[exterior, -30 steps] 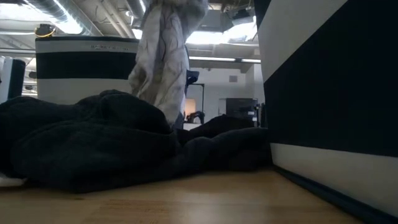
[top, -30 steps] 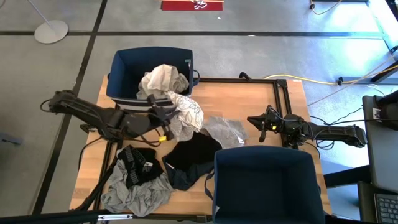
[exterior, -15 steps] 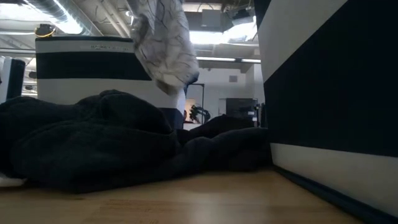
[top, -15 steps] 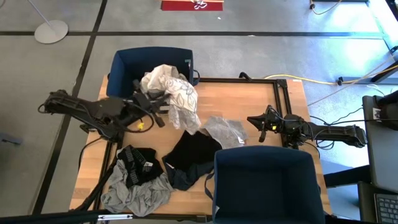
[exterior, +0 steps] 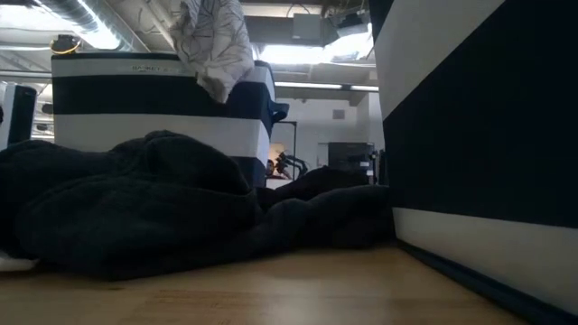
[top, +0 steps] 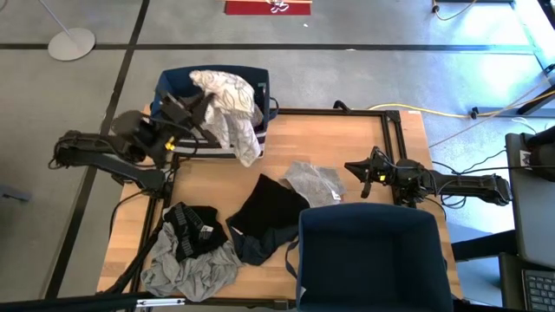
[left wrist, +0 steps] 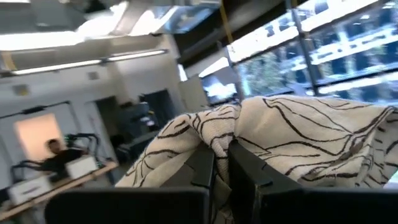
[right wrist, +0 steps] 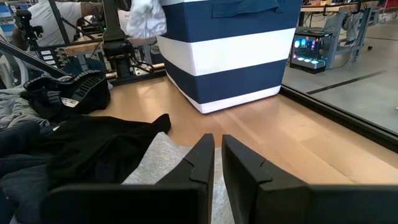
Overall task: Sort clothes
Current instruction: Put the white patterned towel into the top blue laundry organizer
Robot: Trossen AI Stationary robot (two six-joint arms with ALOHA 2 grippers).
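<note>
Now the left gripper [top: 184, 111] pinches the white black-patterned garment [top: 227, 100] over the far navy bin [top: 169, 87]; releasing looks next. The right gripper [top: 365, 178] waits, closed and empty.

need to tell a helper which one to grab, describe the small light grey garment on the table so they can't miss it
Start at the wooden table in the high view and find the navy bin at its near edge. Just beyond that bin's far rim, beside the black garment, lies the small light grey garment. It is the palest piece lying flat on the wood, apart from the bigger grey heap at the table's near left corner.
</note>
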